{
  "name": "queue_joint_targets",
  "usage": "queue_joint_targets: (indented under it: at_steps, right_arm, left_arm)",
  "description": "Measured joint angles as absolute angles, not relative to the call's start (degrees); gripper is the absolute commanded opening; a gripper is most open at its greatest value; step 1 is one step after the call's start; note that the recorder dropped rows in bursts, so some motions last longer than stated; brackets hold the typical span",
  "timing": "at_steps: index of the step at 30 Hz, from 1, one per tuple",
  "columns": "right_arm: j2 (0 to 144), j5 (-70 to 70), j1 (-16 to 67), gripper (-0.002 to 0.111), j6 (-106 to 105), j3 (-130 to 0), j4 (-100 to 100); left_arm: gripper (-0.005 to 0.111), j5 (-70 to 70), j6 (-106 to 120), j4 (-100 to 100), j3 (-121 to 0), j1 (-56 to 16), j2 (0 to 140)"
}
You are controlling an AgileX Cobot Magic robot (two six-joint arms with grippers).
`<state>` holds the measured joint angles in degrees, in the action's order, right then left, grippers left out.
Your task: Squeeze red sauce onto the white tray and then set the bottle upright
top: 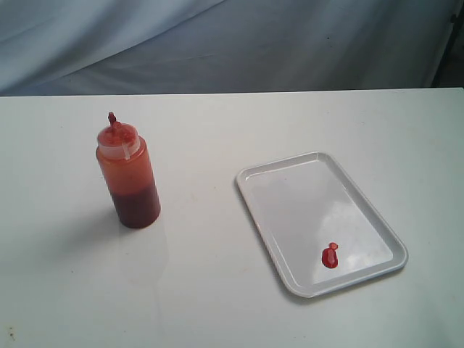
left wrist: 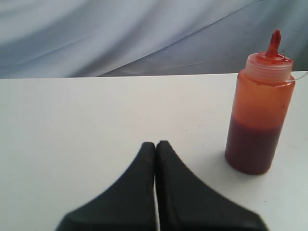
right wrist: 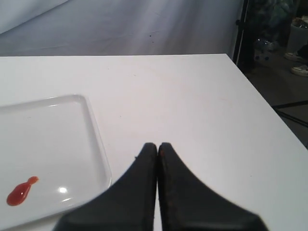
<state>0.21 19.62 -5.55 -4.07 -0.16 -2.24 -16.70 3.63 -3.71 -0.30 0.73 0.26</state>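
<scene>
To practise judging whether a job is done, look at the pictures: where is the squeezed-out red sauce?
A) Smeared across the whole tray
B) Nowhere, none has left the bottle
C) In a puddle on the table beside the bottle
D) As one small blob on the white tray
D: the red sauce lies as one small blob on the white tray, near one short end, while the bottle stands upright apart from it.

I can read no text, label, brand, number or sign anywhere: nothing on the bottle point(top: 129, 177), nothing on the white tray point(top: 304, 203), nothing on the table point(top: 217, 290).
</scene>
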Motion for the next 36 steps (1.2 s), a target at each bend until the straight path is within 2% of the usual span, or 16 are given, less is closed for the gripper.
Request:
queue_joint_targets:
  at_steps: [7,36]
  right_arm:
    - [0.2,19.6,-2.7,0.0,-4.1,-0.2,-2.4]
    - [0.2,19.6,-2.7,0.0,-4.1,-0.2,-2.5]
  left_arm:
    - [0.0,-16.7,3.6,-3.7,-0.3,0.7,0.3]
    - [0.0,-16.7,3.6,-3.7,-0.3,0.7,0.3]
